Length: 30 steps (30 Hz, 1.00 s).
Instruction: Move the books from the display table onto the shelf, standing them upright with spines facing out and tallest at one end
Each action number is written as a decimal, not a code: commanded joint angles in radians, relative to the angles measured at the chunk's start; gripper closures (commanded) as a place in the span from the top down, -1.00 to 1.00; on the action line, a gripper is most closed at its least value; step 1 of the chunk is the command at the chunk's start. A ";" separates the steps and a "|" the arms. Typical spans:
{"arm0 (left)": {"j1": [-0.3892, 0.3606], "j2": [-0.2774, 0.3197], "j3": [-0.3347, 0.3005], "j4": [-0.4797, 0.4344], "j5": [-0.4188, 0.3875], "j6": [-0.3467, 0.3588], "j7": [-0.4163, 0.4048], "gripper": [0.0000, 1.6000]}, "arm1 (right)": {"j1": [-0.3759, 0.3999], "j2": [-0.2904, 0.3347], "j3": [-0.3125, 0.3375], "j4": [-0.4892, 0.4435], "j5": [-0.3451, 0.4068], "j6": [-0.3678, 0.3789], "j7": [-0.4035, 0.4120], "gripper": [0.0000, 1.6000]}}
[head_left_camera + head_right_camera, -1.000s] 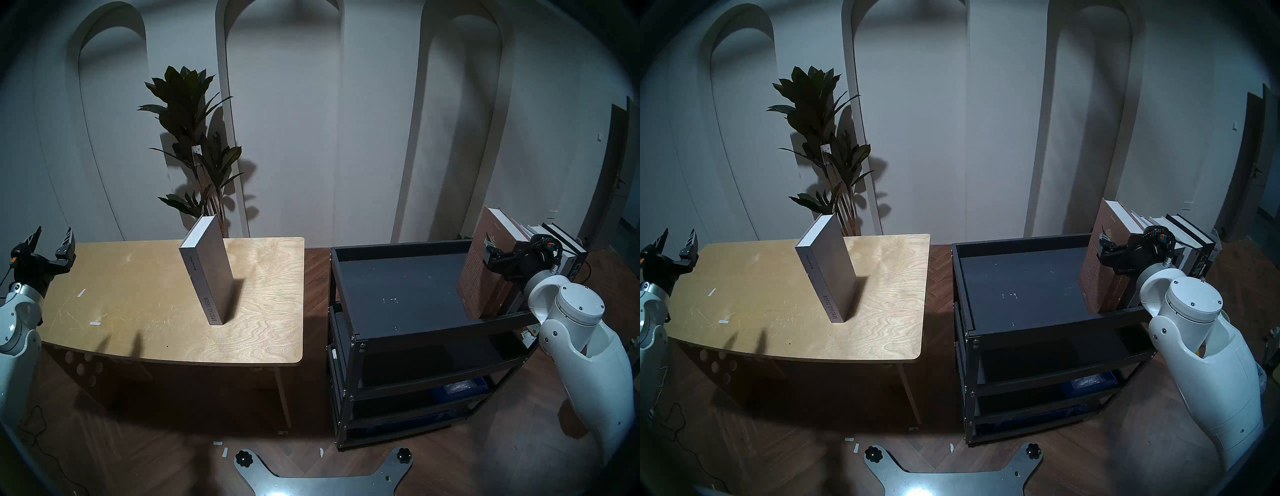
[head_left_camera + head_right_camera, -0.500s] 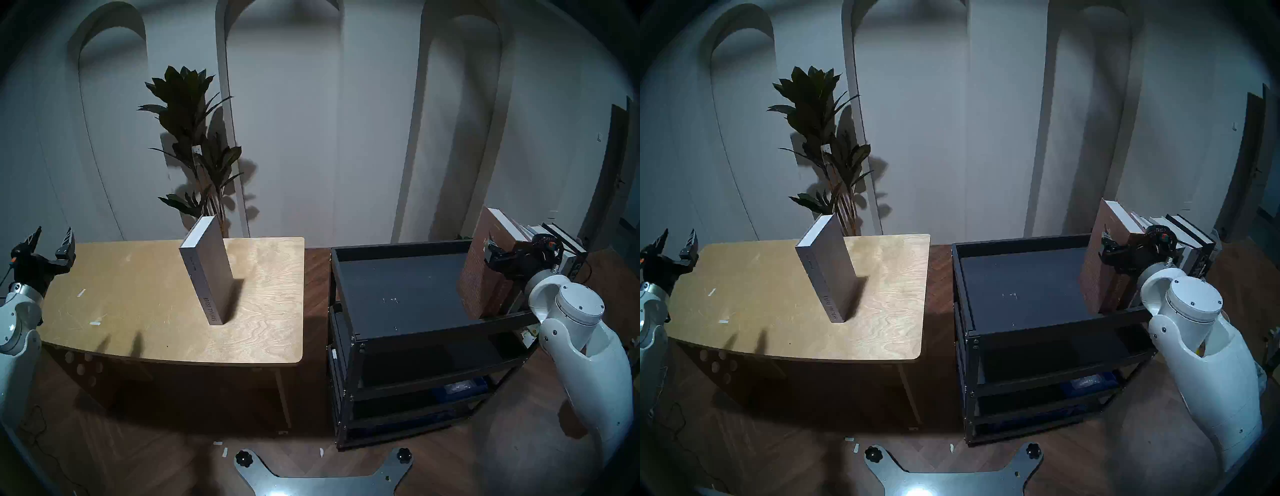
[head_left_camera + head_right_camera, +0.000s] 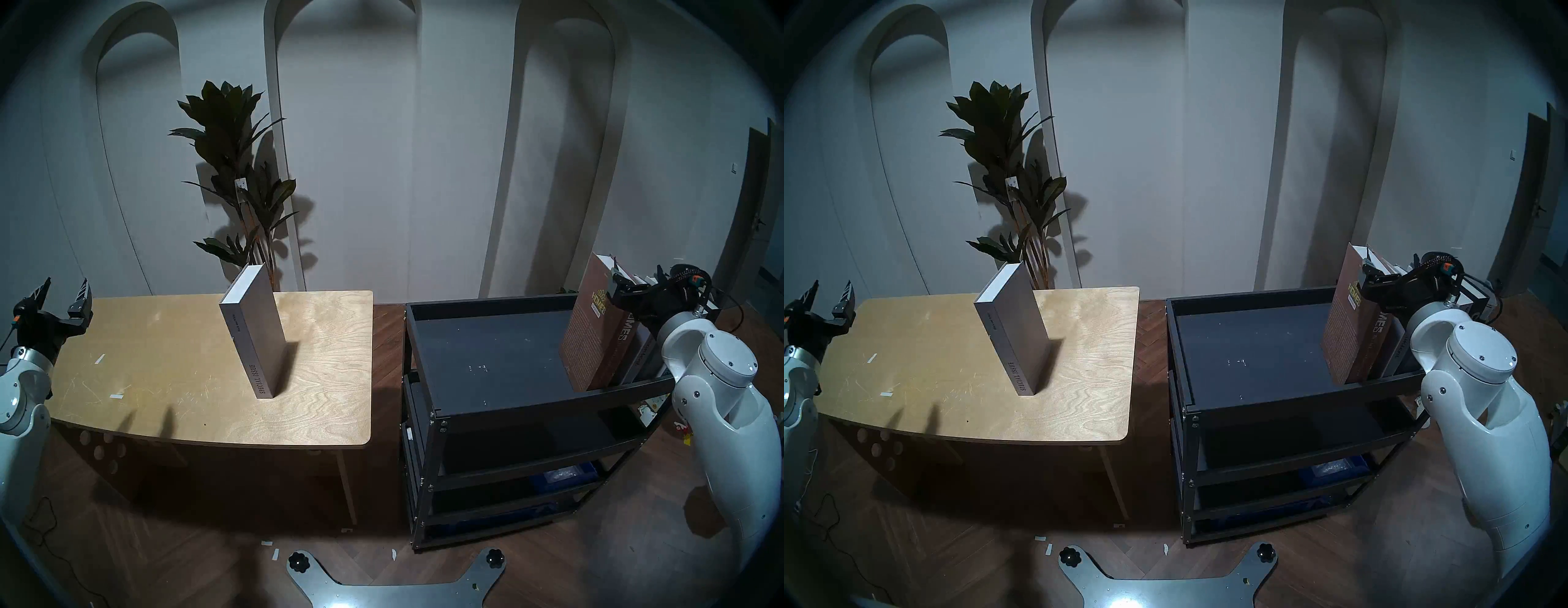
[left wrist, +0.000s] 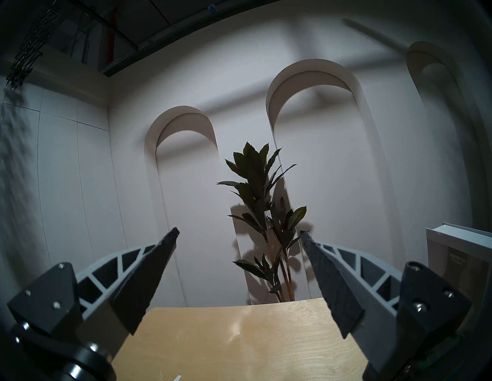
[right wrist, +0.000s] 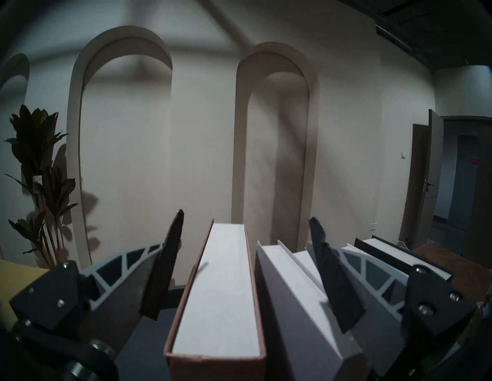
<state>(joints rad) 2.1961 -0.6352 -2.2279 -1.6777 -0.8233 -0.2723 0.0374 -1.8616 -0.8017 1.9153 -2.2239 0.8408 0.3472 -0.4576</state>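
A grey book "SPECIAL ISSUE" [image 3: 254, 331] [image 3: 1015, 327] stands upright on the plywood display table [image 3: 169, 361] [image 3: 932, 361]; its edge shows in the left wrist view [image 4: 460, 266]. A brown "HOMES" book [image 3: 594, 335] [image 3: 1352, 331] [image 5: 221, 287] stands at the right end of the black shelf's top tray [image 3: 488, 352] [image 3: 1242, 348]. Grey, white and black books lean to its right [image 5: 287, 292]. My right gripper [image 3: 636, 276] [image 3: 1391, 265] [image 5: 247, 216] is open at the brown book's top edge, holding nothing. My left gripper [image 3: 65, 288] [image 3: 832, 288] [image 4: 239, 231] is open and empty at the table's left end.
A potted plant [image 3: 242, 178] stands behind the table. The shelf's lower tiers hold a blue bin [image 3: 564, 473]. My base plate [image 3: 394, 581] is on the floor in front. A door [image 3: 755, 212] is at the far right.
My right gripper rose from the middle of the brown book's cover to its top edge and drew back, uncovering the "HOMES" title. The books and the left arm have not moved.
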 commanded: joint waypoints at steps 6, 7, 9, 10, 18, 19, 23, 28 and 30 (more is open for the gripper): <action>-0.021 0.007 -0.033 0.014 -0.118 -0.022 -0.134 1.00 | -0.034 -0.058 0.093 -0.134 0.047 0.010 -0.037 1.00; -0.026 0.010 -0.038 0.021 -0.135 -0.027 -0.161 1.00 | -0.038 -0.067 0.091 -0.146 0.060 0.012 -0.038 1.00; -0.043 0.006 -0.045 0.027 -0.173 -0.028 -0.180 1.00 | -0.048 -0.075 0.083 -0.167 0.068 0.013 -0.041 1.00; -0.048 0.008 -0.051 0.032 -0.190 -0.024 -0.195 1.00 | -0.053 -0.078 0.078 -0.178 0.072 0.014 -0.044 1.00; -0.056 -0.001 -0.113 -0.044 -0.337 0.052 -0.239 1.00 | -0.060 -0.076 -0.040 -0.220 0.075 0.015 -0.058 1.00; -0.042 -0.004 -0.122 -0.067 -0.340 0.067 -0.243 1.00 | -0.057 -0.075 -0.063 -0.220 0.082 0.017 -0.056 1.00; 0.000 -0.021 -0.139 -0.131 -0.335 0.103 -0.266 1.00 | -0.042 -0.069 -0.163 -0.214 0.065 0.007 -0.066 1.00; 0.044 -0.045 -0.154 -0.200 -0.305 0.148 -0.256 1.00 | -0.018 -0.072 -0.253 -0.209 0.049 0.003 -0.066 1.00; 0.058 -0.051 -0.163 -0.224 -0.292 0.167 -0.245 1.00 | 0.004 -0.073 -0.305 -0.203 0.033 0.000 -0.074 1.00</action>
<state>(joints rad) 2.1992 -0.6666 -2.3463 -1.8150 -1.1547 -0.1412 -0.2156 -1.9086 -0.8770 1.7528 -2.4192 0.9080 0.3629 -0.5317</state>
